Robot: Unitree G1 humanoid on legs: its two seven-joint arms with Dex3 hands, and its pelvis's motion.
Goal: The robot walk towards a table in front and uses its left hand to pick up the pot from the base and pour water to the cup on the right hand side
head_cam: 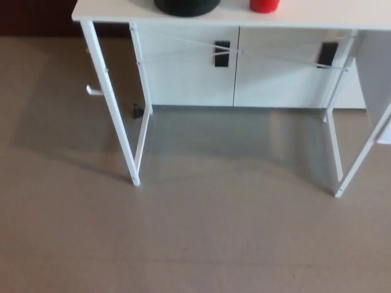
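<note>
Black and round, the base (186,7) sat on the white table (110,12) at the top of the head view, cut off by the picture's upper edge so that only its lower rim showed; whether the pot stood on it could not be told. Just to its right, apart from it, stood the red cup (264,5), also cropped by the upper edge, near the tabletop's front edge. Both items lay toward the middle of the visible front edge, well clear of the tabletop's left corner. Thin white metal legs (116,110) carried the tabletop, with two at the left meeting near the floor and two more at the right. Behind the legs stood a white cabinet (235,67) with two doors, each bearing a dark handle (222,53). A small dark object (138,110) lay on the floor at the cabinet's lower left corner, too small to identify. Grey-brown floor (195,232) filled the lower part of the view, with the table's shadow falling to the left. Neither robot hand appeared in the view, so the position of their fingers could not be told.
</note>
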